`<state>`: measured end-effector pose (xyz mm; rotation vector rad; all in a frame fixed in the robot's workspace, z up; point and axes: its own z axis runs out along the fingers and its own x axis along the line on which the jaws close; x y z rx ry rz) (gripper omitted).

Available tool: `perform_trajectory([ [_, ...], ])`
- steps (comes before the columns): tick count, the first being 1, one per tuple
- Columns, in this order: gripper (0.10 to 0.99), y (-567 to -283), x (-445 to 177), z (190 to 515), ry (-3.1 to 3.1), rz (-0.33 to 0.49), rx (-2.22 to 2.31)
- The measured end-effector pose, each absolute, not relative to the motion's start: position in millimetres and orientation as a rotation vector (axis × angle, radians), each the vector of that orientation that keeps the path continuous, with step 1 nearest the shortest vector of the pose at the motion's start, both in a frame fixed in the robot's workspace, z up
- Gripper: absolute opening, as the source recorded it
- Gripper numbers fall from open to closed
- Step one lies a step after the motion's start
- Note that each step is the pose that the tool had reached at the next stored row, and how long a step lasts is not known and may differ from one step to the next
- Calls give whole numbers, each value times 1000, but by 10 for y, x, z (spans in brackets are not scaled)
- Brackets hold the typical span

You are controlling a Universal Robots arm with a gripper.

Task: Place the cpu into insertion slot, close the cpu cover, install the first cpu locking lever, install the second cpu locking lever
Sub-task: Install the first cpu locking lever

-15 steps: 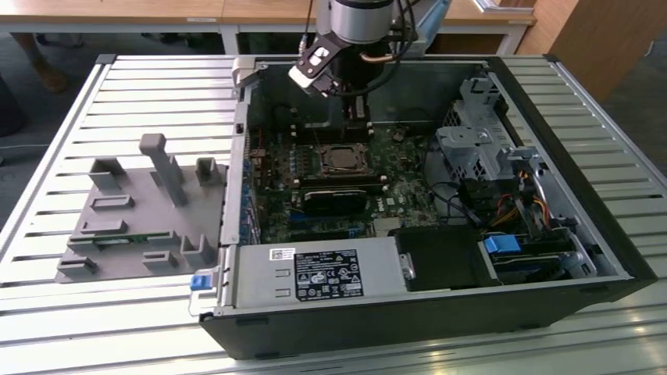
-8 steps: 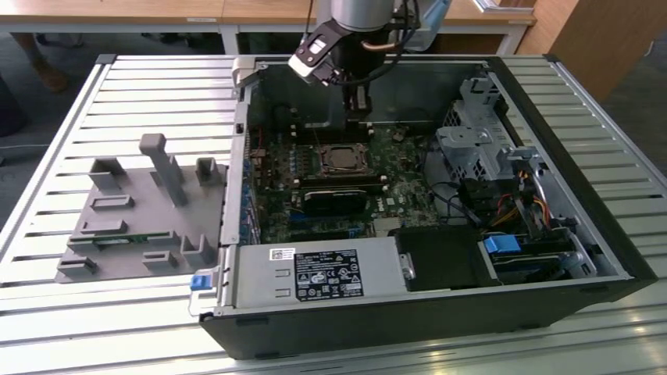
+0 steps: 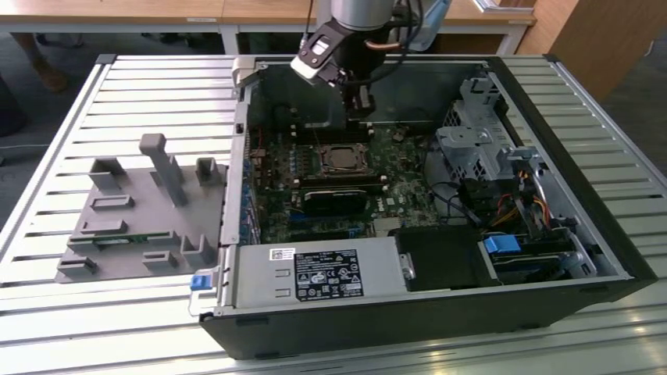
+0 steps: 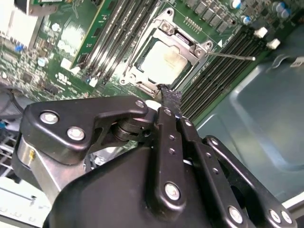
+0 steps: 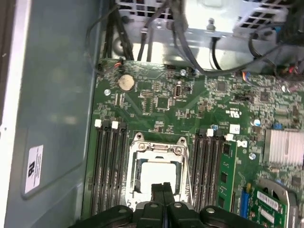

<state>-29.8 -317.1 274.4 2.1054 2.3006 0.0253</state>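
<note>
The cpu lies with its dull silver face up in the insertion slot on the green board. The cpu cover, a silver frame, lies flat around it; the chip shows through its window. In the first wrist view the cpu sits inside the cover. One thin locking lever sticks out sideways from the socket over the black memory slots. My gripper hangs just above the socket's edge, its black fingers pressed together with nothing between them. It also appears in the exterior view and the first wrist view.
The open computer case walls in the board. A drive cage and cables stand at the exterior view's right, and the power supply is at the front. A memory module sits beside the socket. A grey fixture rests on the slatted table.
</note>
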Motion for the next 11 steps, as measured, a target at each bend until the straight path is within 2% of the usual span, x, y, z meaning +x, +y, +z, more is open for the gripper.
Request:
perform_trajectory([
  [11,106,-3171,-298,2745,2440,28,1944],
])
